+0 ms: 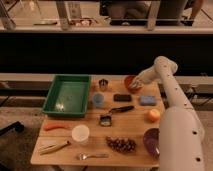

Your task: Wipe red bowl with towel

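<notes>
The red bowl (130, 81) stands at the back right of the wooden table (90, 145). My gripper (134, 86) reaches down into it from the right, at the end of the white arm (167, 82). It is shut on the towel (135, 89), which shows as a small pale patch of cloth pressed against the bowl's inside. Most of the bowl's dark inside is hidden by the gripper.
A blue block (147, 100) lies just in front of the bowl, with an orange (153, 115) and a purple bowl (151, 141) nearer me. A green tray (67, 95) fills the left. Between them lie a blue cup (98, 100), a metal cup (103, 84), black tools (121, 98), grapes (121, 145), a white cup (80, 133), a carrot (54, 126) and a fork (92, 156).
</notes>
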Controlling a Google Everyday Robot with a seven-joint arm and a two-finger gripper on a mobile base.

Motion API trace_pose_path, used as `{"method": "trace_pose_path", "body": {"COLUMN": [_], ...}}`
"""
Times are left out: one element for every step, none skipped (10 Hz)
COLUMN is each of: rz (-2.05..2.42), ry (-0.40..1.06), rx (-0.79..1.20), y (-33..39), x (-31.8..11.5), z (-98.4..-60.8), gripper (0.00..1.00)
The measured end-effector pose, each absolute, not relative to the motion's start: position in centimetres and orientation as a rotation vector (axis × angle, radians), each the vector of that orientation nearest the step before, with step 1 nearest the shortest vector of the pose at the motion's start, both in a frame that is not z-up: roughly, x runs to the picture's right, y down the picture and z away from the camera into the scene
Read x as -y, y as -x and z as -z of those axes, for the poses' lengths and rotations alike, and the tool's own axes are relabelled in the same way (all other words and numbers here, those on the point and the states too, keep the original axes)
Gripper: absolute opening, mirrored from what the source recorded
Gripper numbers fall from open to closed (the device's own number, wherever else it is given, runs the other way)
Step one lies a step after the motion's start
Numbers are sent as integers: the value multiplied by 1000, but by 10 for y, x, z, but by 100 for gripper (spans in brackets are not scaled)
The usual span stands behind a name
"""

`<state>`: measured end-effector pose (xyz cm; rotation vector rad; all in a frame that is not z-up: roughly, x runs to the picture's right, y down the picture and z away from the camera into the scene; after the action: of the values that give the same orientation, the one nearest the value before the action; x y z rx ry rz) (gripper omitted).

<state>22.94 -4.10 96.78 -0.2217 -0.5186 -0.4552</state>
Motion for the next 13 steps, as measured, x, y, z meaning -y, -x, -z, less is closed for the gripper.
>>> {"method": "trace_pose_path", "body": {"rz": [462, 477, 491, 507, 520, 550, 572, 587, 609, 628, 638, 647, 649], "ry": [227, 227, 230, 222, 215, 198, 184, 175, 161, 147, 137, 128, 123], "rx": [507, 497, 498, 500, 502, 503, 501, 499, 495, 490, 487, 486, 489], "y": [-230, -229, -229, -228, -227, -224, -222, -220, -217, -212, -210, -208, -206], "x": [40, 43, 44, 47, 49, 53, 57, 59, 63, 66, 67, 68, 68], "z": [-972, -976, -981, -984, -987, -991, -993, -996, -1000, -1003, -1006, -1009, -1011], "gripper": [0, 0, 0, 0, 0, 0, 0, 0, 0, 0, 0, 0, 0]}}
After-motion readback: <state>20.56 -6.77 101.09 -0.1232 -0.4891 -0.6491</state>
